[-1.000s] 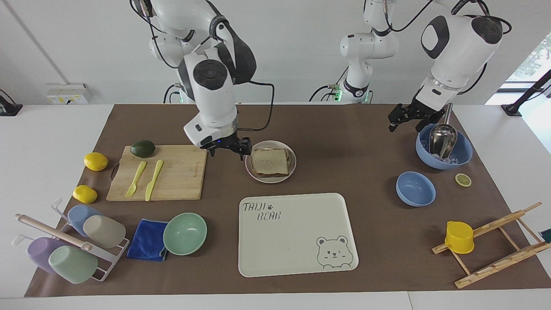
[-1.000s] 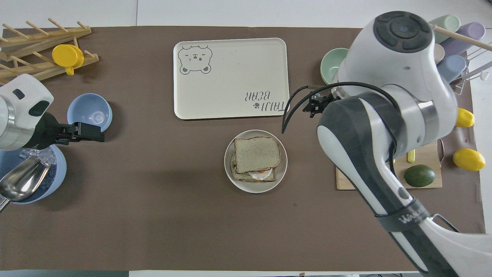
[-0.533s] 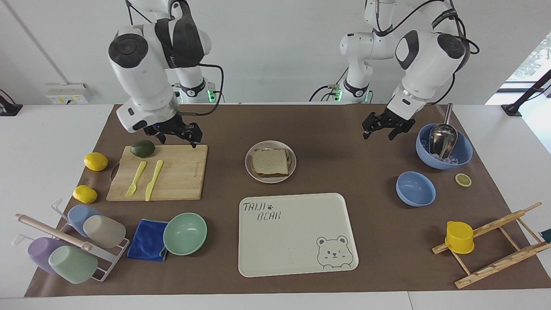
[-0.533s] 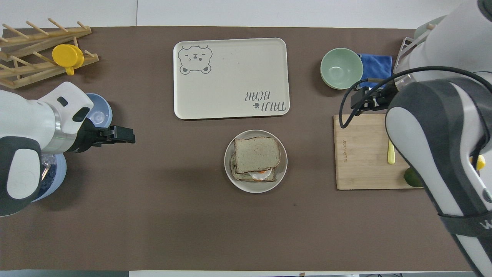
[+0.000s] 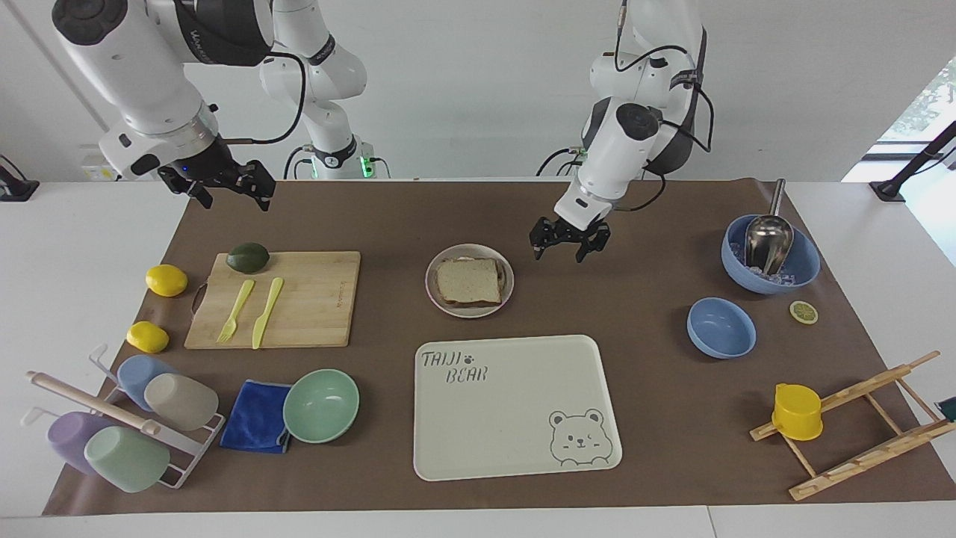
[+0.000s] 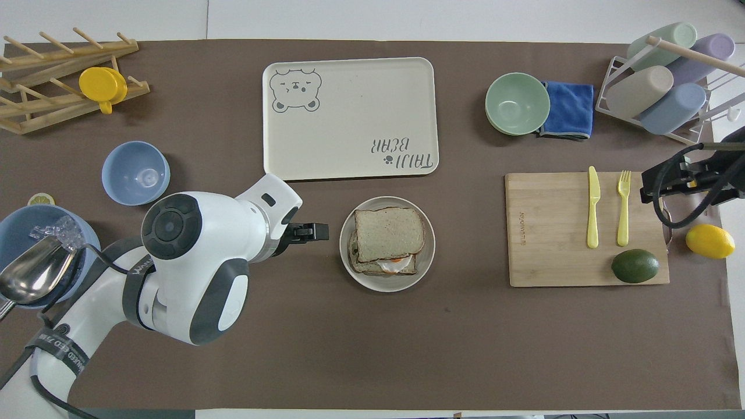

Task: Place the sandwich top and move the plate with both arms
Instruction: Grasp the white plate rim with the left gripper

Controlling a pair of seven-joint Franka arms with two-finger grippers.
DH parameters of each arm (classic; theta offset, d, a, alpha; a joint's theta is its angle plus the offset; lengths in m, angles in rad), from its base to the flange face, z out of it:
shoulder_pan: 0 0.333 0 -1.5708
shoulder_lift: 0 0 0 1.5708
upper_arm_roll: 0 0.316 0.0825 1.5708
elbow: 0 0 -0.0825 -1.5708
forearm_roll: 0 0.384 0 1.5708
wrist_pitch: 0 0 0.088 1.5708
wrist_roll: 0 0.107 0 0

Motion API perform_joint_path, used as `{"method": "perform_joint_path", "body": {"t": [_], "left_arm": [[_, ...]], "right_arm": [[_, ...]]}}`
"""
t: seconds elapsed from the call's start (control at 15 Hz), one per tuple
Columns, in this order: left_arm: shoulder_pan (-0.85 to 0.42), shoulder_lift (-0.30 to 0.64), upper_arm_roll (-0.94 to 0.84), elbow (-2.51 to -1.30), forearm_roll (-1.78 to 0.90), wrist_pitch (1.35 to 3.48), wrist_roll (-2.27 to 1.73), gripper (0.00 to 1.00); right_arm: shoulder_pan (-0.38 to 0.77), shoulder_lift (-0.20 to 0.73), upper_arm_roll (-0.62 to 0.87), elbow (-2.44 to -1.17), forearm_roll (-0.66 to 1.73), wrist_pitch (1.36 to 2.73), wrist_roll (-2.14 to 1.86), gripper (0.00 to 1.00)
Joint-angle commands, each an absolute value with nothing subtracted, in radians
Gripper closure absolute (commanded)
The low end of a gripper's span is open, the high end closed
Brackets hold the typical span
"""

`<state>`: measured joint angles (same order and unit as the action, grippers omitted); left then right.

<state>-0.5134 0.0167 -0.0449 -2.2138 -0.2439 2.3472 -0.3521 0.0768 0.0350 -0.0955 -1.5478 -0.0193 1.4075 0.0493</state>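
The sandwich top (image 5: 468,281) already lies flat on the egg toast, capping the stack on the plate (image 5: 432,293) at table centre, so the remaining job looks like carrying that plate to the bear-printed tray (image 5: 515,407), which sits at six o'clock from it in the facing view. The left gripper (image 5: 568,243), fingers apart and empty, hangs low just beside the plate at its two o'clock (probably lining up on the rim). The right gripper (image 5: 224,185), also open and empty, hangs high at ten o'clock past the cutting board (image 5: 314,299), clear of the plate
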Motion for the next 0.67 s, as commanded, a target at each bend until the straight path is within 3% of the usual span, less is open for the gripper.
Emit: {"method": "perform_joint_path", "body": {"t": [0.0, 0.47, 0.6], "left_arm": [[-0.574, 0.080, -0.029, -2.226, -0.262, 2.459, -0.356, 0.00], [-0.606, 0.167, -0.031, -2.223, -0.276, 2.551, -0.334, 0.00], [-0.606, 0.170, -0.031, -2.221, -0.279, 2.553, -0.334, 0.07]], "right_arm": [[0.084, 0.000, -0.109, -1.586, 0.005, 1.399, 0.034, 0.00], [-0.008, -0.009, -0.130, -1.602, 0.038, 1.428, -0.069, 0.00], [0.000, -0.008, -0.140, -1.595, 0.035, 1.481, -0.067, 0.00]]}}
